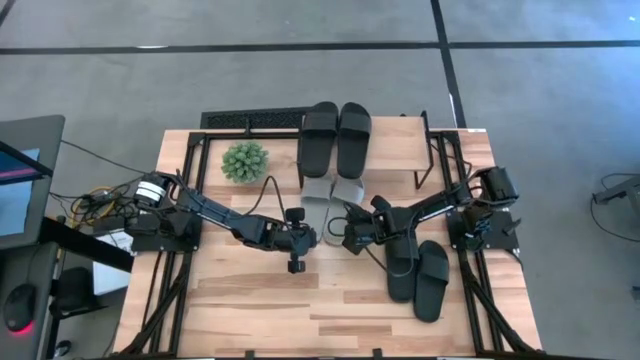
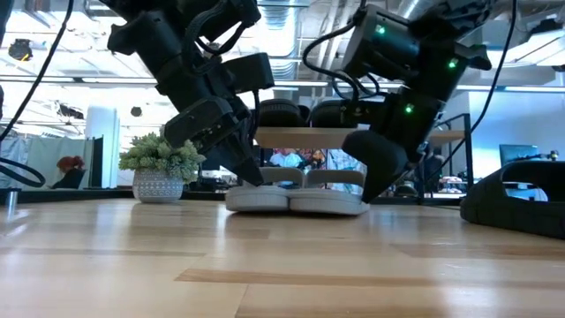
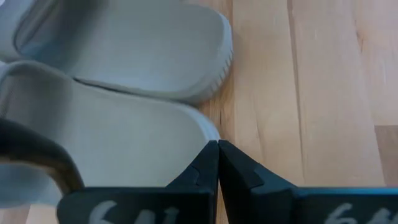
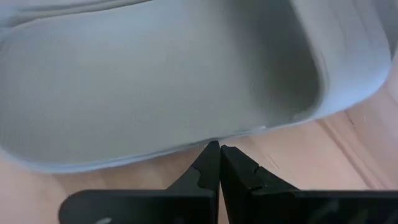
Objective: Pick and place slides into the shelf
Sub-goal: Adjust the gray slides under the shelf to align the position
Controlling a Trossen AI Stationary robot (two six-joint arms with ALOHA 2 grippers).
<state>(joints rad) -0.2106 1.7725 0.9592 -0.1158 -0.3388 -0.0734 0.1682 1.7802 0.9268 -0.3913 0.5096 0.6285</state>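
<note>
The shelf (image 1: 400, 145) stands at the table's far edge with one black pair of slides (image 1: 335, 138) on its top board. The light grey pair (image 1: 331, 200) lies flat on the table, toes under the shelf and heels toward the near edge. The second black pair (image 1: 417, 270) lies on the table to the right. My left gripper (image 1: 298, 240) is shut at the heel of the left grey slide (image 2: 256, 196). My right gripper (image 1: 352, 235) is shut at the outer right side of the right grey slide (image 2: 331, 200). My left gripper (image 3: 217, 144) touches the left grey slide's heel rim (image 3: 200, 127) with its shut fingertips. It comes slanting down from the table's left side. The slide lies flat on the table. My right gripper (image 4: 219, 147) meets the right grey slide's outer right rim with its shut fingertips, slanting down from the right side. The slide's sole rests on the table.
A small potted plant (image 1: 245, 160) stands left of the shelf. The table's black frame rails (image 1: 180, 250) run along both sides. Bare wooden tabletop (image 1: 300, 310) stretches toward the near edge.
</note>
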